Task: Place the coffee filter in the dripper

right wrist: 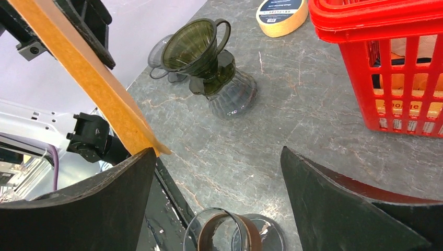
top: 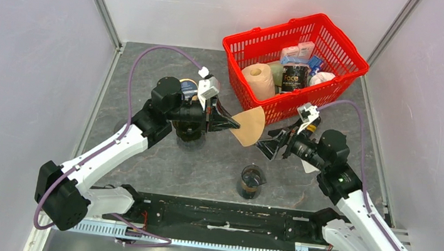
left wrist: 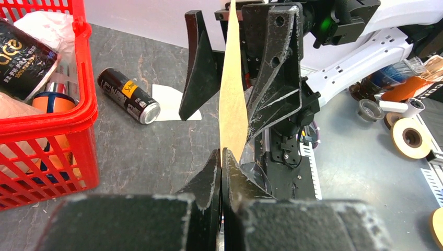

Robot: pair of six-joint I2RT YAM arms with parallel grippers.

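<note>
Grey table (top: 216, 156): basket (top: 275, 109), server (right wrist: 232, 94) with dripper (right wrist: 193, 47), cup (top: 251, 182), can (left wrist: 128, 95).

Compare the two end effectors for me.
The left end effector is shut, pinching the filter by its edge; the right end effector stands wide open, gripping nothing. The left holds the filter up; the right only faces it. Both are black, two-fingered and raised above the table.

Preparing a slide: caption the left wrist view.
Left fingers pinch a tan paper coffee filter, edge-on, before the right arm's open fingers; red plastic basket at left.
</note>
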